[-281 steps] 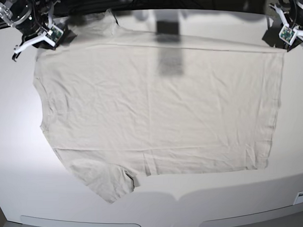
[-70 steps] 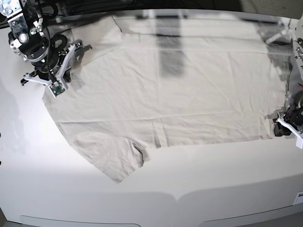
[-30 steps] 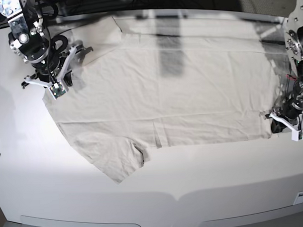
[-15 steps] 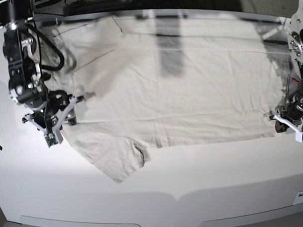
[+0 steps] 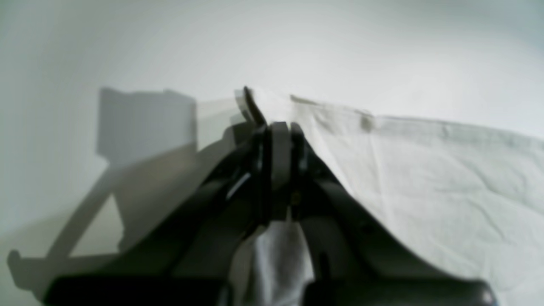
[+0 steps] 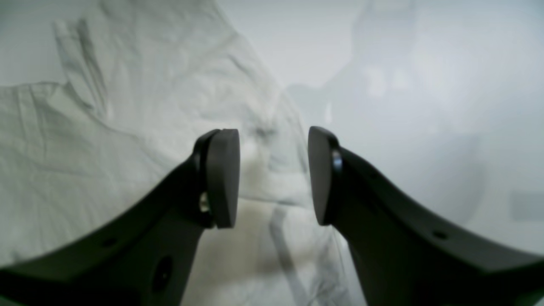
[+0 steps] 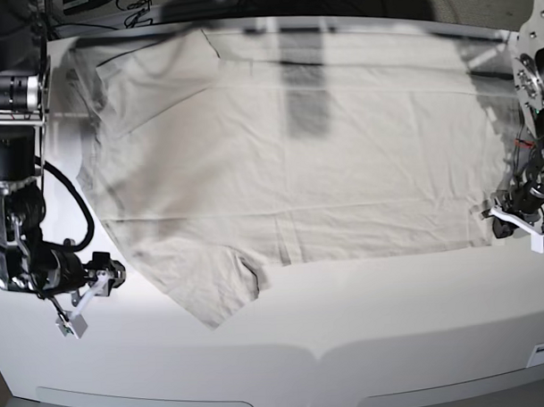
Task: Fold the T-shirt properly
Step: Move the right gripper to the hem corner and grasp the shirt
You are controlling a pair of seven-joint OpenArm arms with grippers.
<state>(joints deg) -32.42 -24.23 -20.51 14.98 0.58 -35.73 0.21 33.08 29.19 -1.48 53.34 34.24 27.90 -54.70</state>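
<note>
**Supervisor:** How far along are we?

**Me:** Barely started, I'd say. The T-shirt [image 7: 297,158] lies spread flat on the table [image 7: 393,342], collar end toward my right arm's side, hem toward my left arm. I see no clean fold made yet; only the near sleeve sits slightly rumpled.

**Supervisor:** And the grippers?

**Me:** The left gripper [image 5: 278,140] has its jaws pressed together, pinching the near hem corner of the shirt; cloth runs down between them in the wrist view. The right gripper [image 6: 274,174] has its jaws spread, hovering over the sleeve edge, holding nothing.

**Supervisor:** What changed from half a second ago?

**Me:** My right arm has swung down from beside the shoulder to the near sleeve, now hovering well above the table. The left gripper [image 7: 514,220] hasn't shifted. The shirt's body looks unmoved.
</note>
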